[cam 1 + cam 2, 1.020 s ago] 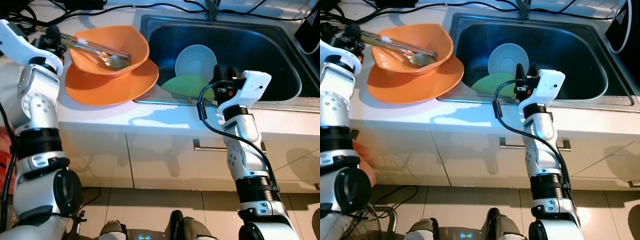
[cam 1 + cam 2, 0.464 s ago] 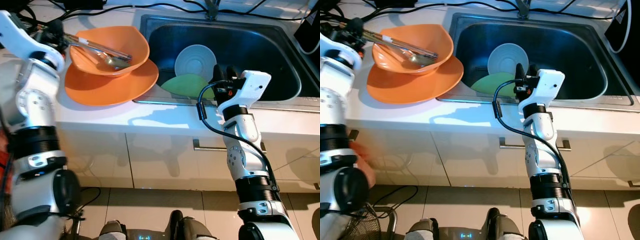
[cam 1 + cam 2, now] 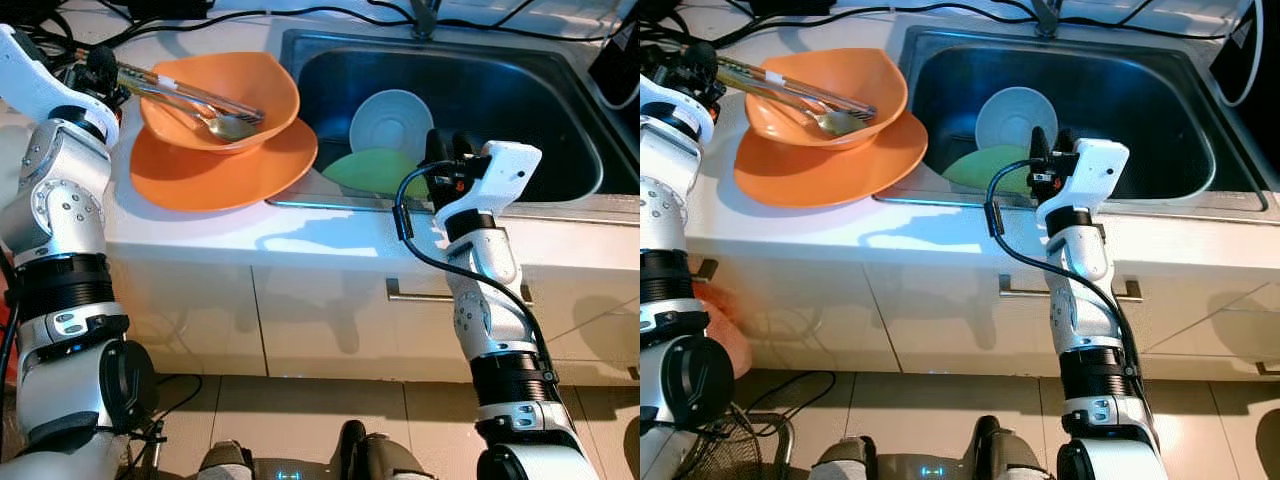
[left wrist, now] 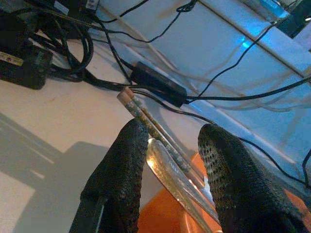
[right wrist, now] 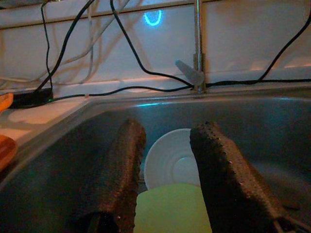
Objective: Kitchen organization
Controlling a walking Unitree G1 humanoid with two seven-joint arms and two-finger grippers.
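Your left end effector (image 4: 167,160) fingers apart around utensils (image 3: 190,100) in orange bowl (image 3: 255,85). Your right end effector (image 5: 163,170) open above sink (image 3: 540,100).

White counter (image 3: 330,235) — orange plate (image 3: 220,170) on it beside the sink (image 3: 570,110); black cables (image 3: 240,15) along its back.

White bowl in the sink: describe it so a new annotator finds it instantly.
Start at the steel sink set into the white counter. Two dishes lie in the basin beyond the right gripper: the white bowl is the farther one, nearer the faucet. Its neighbour, the green plate, is flatter and partly overlaps its near edge.
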